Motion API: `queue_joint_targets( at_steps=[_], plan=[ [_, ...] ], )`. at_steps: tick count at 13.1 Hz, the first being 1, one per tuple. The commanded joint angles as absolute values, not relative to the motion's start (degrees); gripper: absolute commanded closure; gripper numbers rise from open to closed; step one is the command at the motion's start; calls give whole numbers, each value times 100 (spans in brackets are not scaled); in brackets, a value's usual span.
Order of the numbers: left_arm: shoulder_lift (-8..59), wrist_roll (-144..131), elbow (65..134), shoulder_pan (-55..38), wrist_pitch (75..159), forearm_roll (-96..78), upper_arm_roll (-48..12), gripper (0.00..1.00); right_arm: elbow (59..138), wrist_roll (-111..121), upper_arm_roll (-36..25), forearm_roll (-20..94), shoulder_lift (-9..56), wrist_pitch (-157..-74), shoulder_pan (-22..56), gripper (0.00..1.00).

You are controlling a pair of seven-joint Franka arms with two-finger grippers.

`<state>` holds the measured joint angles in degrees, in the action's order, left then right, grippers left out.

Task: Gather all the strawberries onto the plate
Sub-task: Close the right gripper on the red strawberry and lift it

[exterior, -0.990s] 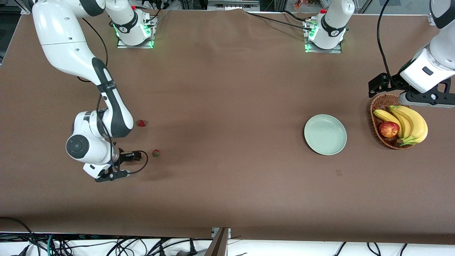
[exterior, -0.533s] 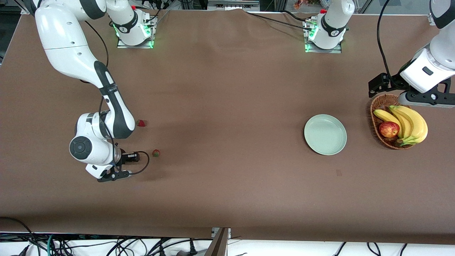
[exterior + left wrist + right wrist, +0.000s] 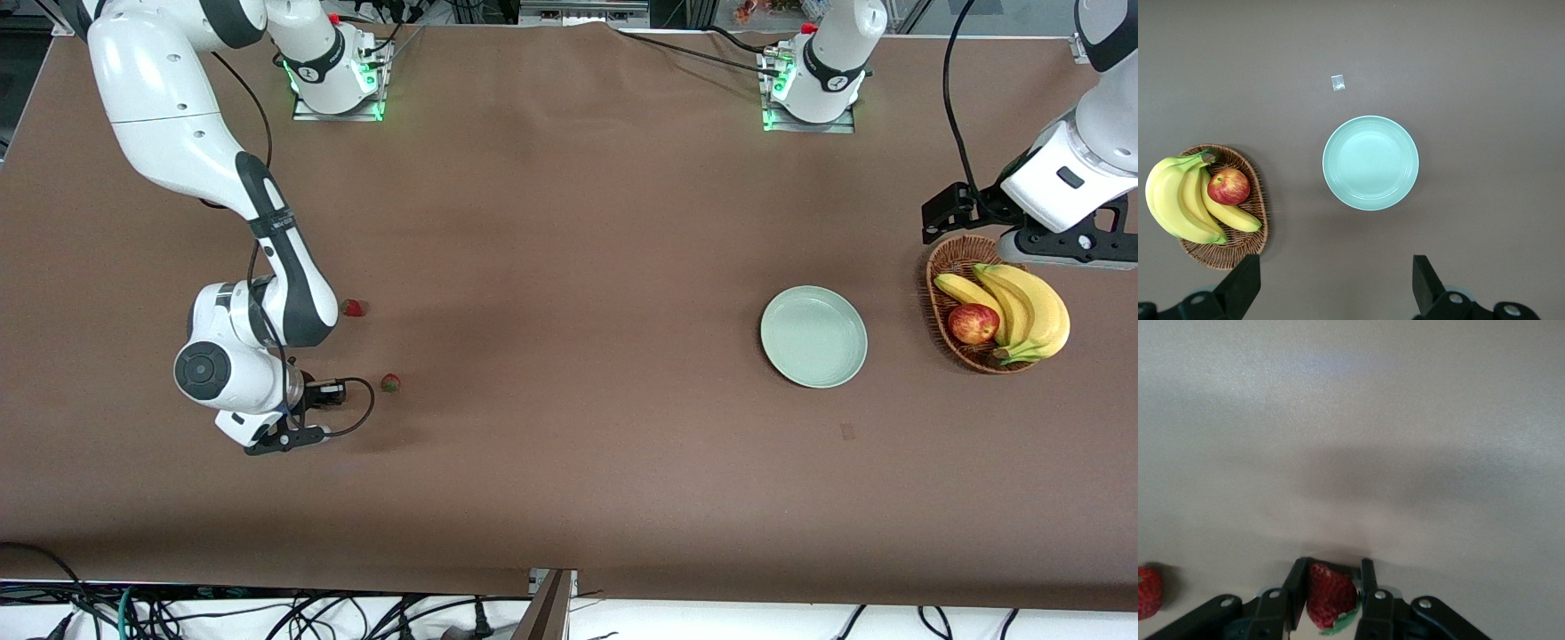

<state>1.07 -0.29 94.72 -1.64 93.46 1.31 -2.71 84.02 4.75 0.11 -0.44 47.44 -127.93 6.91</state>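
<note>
I see one strawberry (image 3: 1330,596) pinched between the two fingers of my right pincer (image 3: 1331,597), low at the desk (image 3: 569,462) toward the right arm's end. Two more strawberries lie on the desk nearby: one (image 3: 389,383) just beside that pincer, another (image 3: 354,308) farther from the front camera, next to the right arm's forearm. The plate (image 3: 813,336) sits toward the left arm's end, beside a wicker basket (image 3: 953,260) holding bananas (image 3: 1027,307) and an apple (image 3: 973,324). My left pincer (image 3: 1335,293) waits with fingers apart above the basket area.
</note>
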Motion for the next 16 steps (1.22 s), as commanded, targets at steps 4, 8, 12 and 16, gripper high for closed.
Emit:
queue_joint_targets(
  at_steps=[4,8,12,16],
  plan=[
    [-26,-18,9554,-158,9308,229,-264,0,8000,397,166,53,4667,-12288,895,81],
    [-18,-18,9554,-150,9308,229,-264,0,7752,-1444,237,53,4667,-12199,1746,81],
    [-18,-18,9554,-149,9308,229,-264,0,7567,-3556,246,167,4746,-12550,2880,81],
    [-18,-18,9554,-149,9308,229,-264,0,7559,-4627,325,176,4947,-13146,3900,81]
  ],
)
